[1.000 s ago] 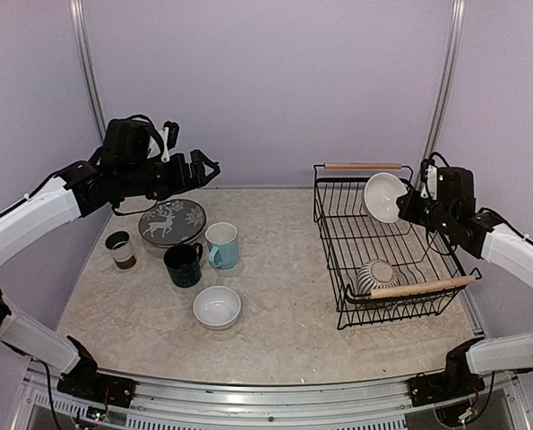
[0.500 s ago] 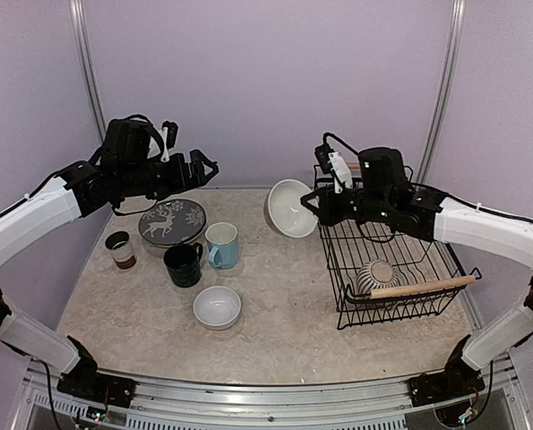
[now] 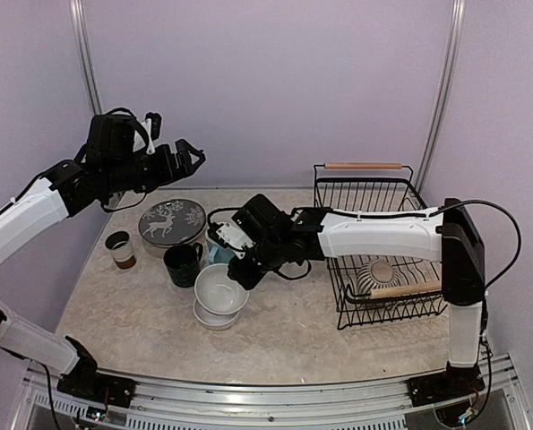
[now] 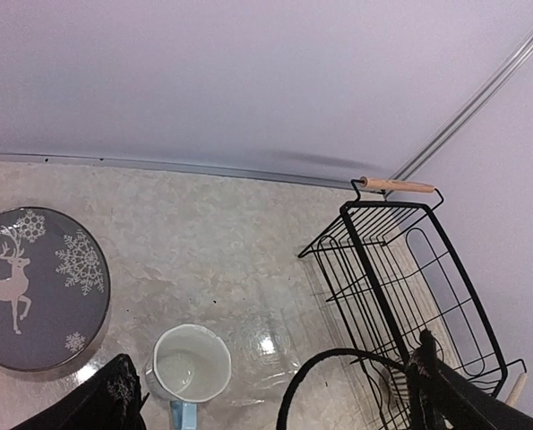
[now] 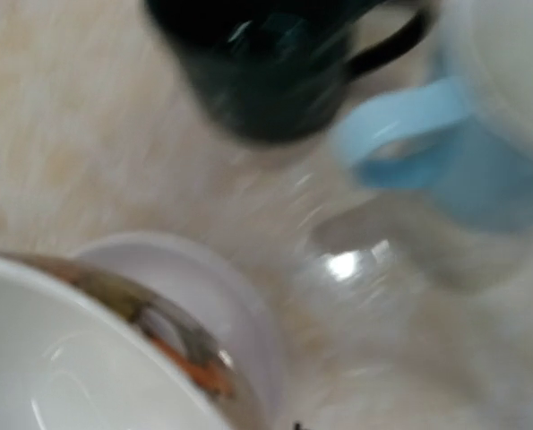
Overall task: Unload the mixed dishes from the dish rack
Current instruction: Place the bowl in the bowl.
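The right arm has swung from the dish rack (image 3: 365, 193) across the worktop (image 3: 293, 336). The right gripper (image 3: 241, 271), jaws clamped on the rim of a white bowl (image 3: 219, 288), holds it just above the second white bowl (image 3: 214, 318), seemingly to nest it. The left gripper (image 3: 190, 154) hovers above the deer-pattern plate (image 3: 172, 219), jaws wide and empty. Most dishes look unloaded; only the striped grey bowl (image 3: 376, 273) appears left in the rack.

Raised left arm (image 3: 24, 215), jaws wide; right arm (image 3: 382, 233) outstretched leftward, jaws clamped.
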You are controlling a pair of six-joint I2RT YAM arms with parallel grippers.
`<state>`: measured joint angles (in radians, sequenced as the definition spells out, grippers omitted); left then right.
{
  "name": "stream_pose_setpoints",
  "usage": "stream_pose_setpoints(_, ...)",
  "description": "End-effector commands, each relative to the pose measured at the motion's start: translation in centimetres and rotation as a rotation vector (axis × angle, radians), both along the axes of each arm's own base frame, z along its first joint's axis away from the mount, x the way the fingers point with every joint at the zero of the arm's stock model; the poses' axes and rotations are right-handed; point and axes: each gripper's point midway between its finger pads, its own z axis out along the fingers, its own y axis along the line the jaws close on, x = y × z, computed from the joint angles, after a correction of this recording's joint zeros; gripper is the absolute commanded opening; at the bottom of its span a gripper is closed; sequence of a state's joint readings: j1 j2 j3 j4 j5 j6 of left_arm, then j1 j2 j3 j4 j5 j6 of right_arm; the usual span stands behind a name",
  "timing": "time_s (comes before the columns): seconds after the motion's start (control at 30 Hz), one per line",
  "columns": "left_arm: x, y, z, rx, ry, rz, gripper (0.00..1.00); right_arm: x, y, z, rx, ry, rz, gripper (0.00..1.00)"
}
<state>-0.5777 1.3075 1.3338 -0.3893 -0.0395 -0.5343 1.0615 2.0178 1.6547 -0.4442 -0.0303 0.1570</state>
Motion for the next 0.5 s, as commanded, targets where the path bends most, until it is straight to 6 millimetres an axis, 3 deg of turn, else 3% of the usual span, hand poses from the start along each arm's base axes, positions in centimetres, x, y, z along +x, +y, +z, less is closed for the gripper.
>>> stream_pose_setpoints(0.0, 0.1, 0.4, 0.1, -0.014, 0.000, 0.007, 0.99, -0.8, 1.3, 0.7, -0.004, 0.018, 0.043, 0.00)
stream_pose_setpoints(0.47, 0.3, 0.3, -0.3, -0.013, 0.011, 0.002, 0.99, -0.1, 2.9, -1.1, -0.012, 0.041, 0.024, 0.00)
